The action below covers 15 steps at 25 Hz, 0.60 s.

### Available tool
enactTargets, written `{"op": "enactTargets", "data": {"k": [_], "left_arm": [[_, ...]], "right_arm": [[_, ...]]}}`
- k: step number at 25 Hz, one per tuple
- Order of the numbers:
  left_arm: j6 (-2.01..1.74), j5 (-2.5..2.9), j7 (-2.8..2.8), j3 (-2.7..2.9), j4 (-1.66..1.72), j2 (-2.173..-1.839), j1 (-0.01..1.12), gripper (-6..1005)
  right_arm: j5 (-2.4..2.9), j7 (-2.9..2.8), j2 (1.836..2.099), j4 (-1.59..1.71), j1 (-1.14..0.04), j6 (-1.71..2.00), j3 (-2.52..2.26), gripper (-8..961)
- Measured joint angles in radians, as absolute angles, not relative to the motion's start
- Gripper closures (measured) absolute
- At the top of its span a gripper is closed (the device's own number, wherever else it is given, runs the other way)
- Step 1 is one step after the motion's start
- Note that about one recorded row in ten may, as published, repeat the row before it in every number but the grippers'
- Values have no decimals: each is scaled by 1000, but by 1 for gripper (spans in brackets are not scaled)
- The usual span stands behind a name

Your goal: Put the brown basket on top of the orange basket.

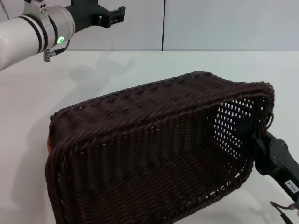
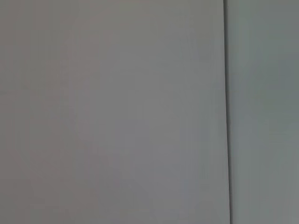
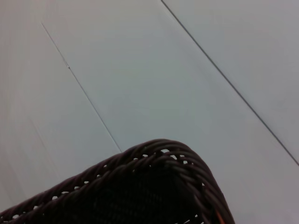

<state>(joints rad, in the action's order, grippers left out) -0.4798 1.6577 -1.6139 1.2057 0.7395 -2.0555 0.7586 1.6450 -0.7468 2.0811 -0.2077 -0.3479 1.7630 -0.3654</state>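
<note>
Gripping woven brown basket (image 1: 154, 154) end: right gripper (image 1: 252, 140) | orange basket (image 1: 48, 144) beneath | left gripper (image 1: 110, 16) unclear

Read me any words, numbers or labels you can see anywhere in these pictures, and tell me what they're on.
No text can be read in any view.
A small white label on the right arm's black wrist housing, beside the brown basket: print too small to read.
A green light on the left arm: a plain dot, no characters.

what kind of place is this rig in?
Probably a lab or test cell: a bare white table, plain grey panelled wall, and only the brown basket over an orange basket.
</note>
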Motion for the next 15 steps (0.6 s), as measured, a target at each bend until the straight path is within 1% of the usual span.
{"op": "enactTargets", "data": {"k": [7, 11, 15], "left_arm": [[-479, 1659, -1606, 1205, 729, -2057, 771, 170], [-479, 1660, -1602, 1202, 728, -2057, 772, 170], [-478, 1658, -1596, 1198, 728, -2057, 773, 170]], "right_arm": [[1655, -778, 2079, -193, -367, 1741, -366, 784], [1656, -793, 2079, -184, -370, 1739, -364, 555], [1657, -804, 2080, -166, -373, 1738, -358, 412]]}}
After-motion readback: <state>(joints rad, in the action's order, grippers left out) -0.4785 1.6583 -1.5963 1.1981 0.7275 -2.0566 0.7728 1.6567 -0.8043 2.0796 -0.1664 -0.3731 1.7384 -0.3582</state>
